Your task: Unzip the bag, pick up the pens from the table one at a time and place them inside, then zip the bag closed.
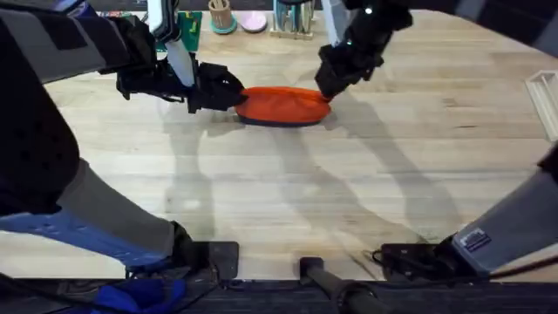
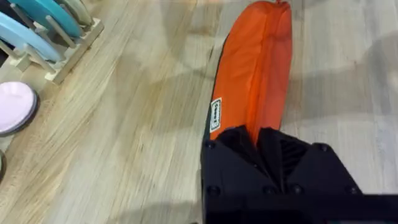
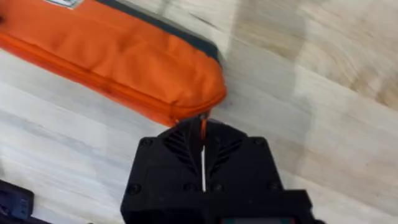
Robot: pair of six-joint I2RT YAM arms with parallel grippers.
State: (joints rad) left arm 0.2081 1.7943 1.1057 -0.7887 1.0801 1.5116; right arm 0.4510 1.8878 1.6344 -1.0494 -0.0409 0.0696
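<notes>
At the far middle of the light wooden plank surface [image 1: 288,192] lies the oblong orange fabric pouch w/ dark navy base [image 1: 283,106], zipper edge up. Left hand [image 1: 234,92] is pinched on the pouch's left end; in left wrist view its black fingers [image 2: 239,142] clamp the orange fabric. Right hand [image 1: 328,90] is pressed together on the right end, nipping a small orange tab [image 3: 203,127] betw. its fingers. Pastel plates in a wooden rack [image 2: 50,25] stand near the far edge.
</notes>
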